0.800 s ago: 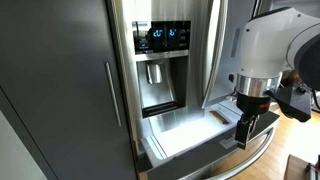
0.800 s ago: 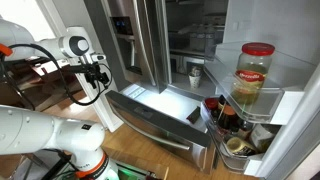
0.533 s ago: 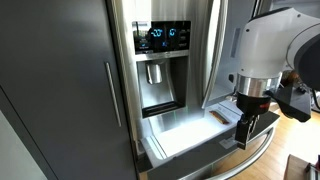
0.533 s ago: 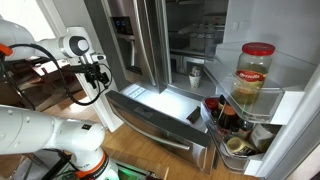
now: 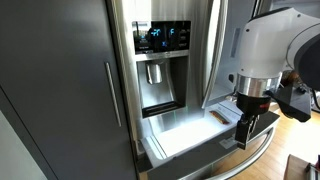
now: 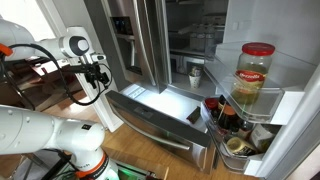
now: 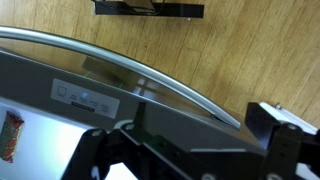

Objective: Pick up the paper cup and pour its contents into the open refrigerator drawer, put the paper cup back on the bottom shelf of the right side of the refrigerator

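Across both exterior views we see no change from the earlier frames: arm, drawer and door contents sit where they were. The wrist view has no earlier frame to compare.

The gripper [image 5: 250,128] hangs at the front end of the drawer [image 5: 185,132], near its handle [image 5: 255,155]. In the other exterior view the gripper [image 6: 97,75] sits just off the drawer [image 6: 150,125] front, apart from it.

In the wrist view the gripper [image 7: 190,152] has its fingers [image 7: 285,138] spread wide with nothing between them. Below them we see the curved handle [image 7: 150,85], the steel drawer front with a label [image 7: 85,98], and the wooden floor [image 7: 250,50].

The drawer is pulled out from the bottom of the fridge [image 5: 165,60], with a bright white inside, a stainless front and a long bowed bar handle. The fridge's blue display [image 5: 162,37] is lit above the dispenser recess [image 5: 158,85].

The fridge [image 6: 150,40] has its right door open. A red-lidded jar [image 6: 253,75] stands in the door shelf, with bottles [image 6: 225,115] in the bin below.

A small pale cup [image 6: 195,72] stands on a low shelf inside the open side, well apart from the gripper. It is too small to tell more.
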